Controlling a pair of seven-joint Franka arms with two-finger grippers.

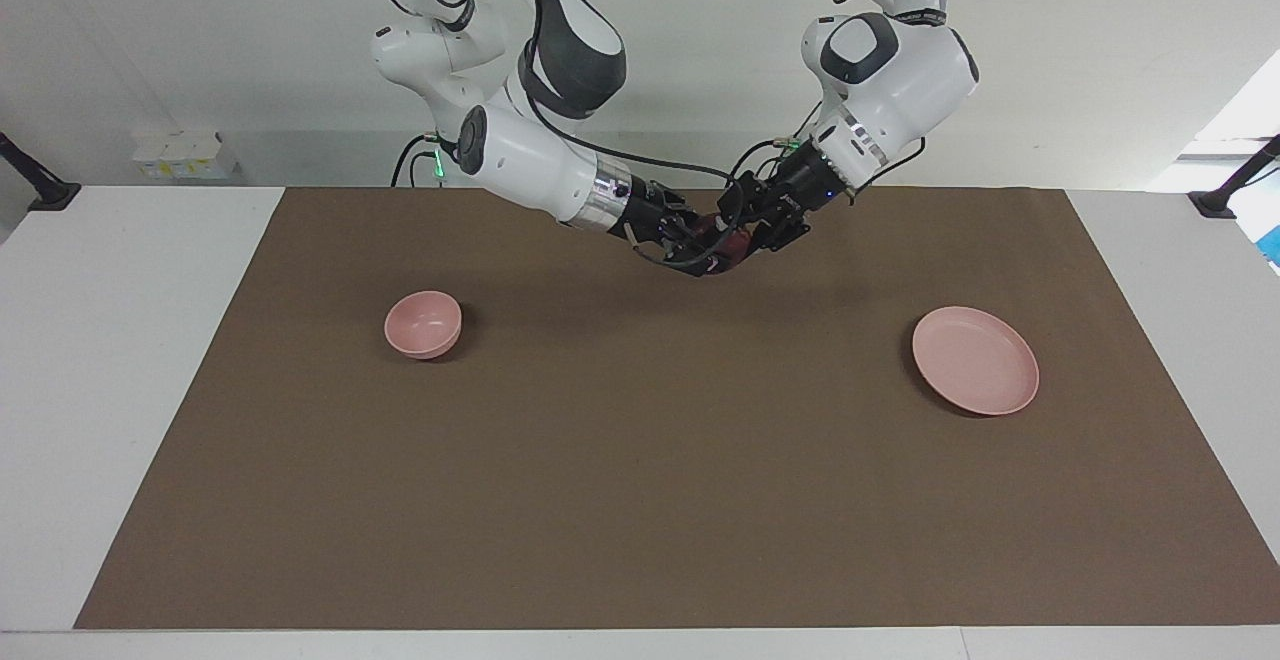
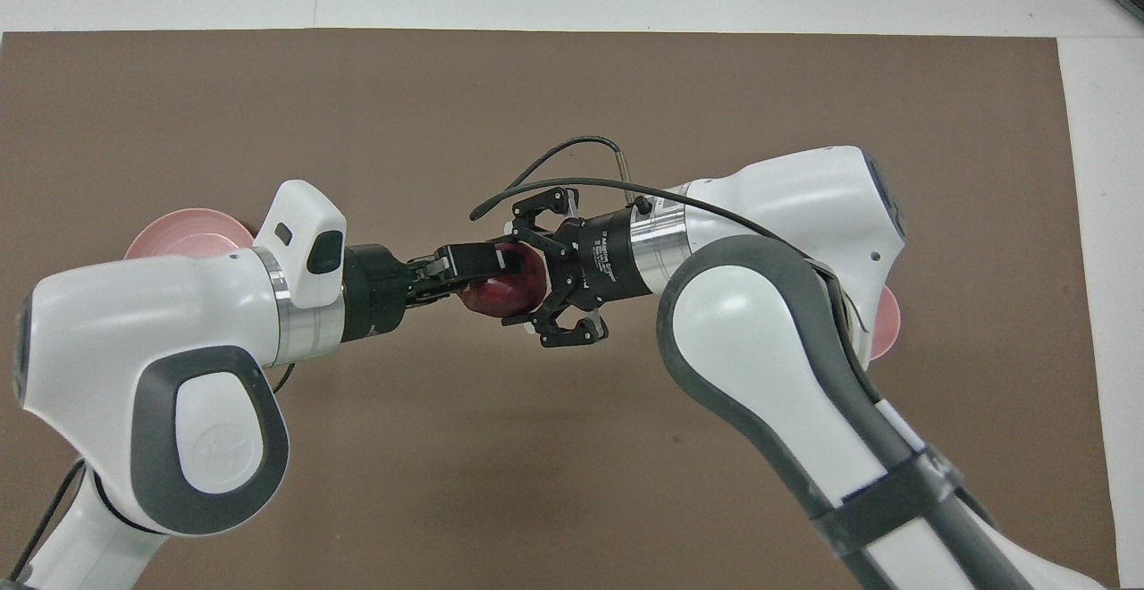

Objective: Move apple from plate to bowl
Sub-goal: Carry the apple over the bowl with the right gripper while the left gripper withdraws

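A brown mat (image 1: 640, 460) covers most of a white table (image 1: 120, 360), and a plain pale wall (image 1: 200, 60) rises at the robots' end of it, with a small white box (image 1: 182, 153) set against its foot near the right arm's corner. From the facing camera the pink bowl (image 1: 423, 324) sits at about nine o'clock on the mat, toward the right arm's end, and the flat pink plate (image 1: 975, 360) at about three o'clock, toward the left arm's end; the plate is bare. Both arms meet in mid-air over the middle of the mat, at roughly twelve o'clock, well above the surface. The dark red apple (image 2: 508, 288) hangs between them. The left gripper (image 2: 487, 270) has its fingers pinched on the fruit, one dark finger lying across its top. The right gripper (image 2: 536, 282) is pushed up against the apple's other side with its linkage fingers splayed wide above and below it (not closed on anything that I can see). A black clamp stand (image 1: 40, 185) is fixed at each end of the table.
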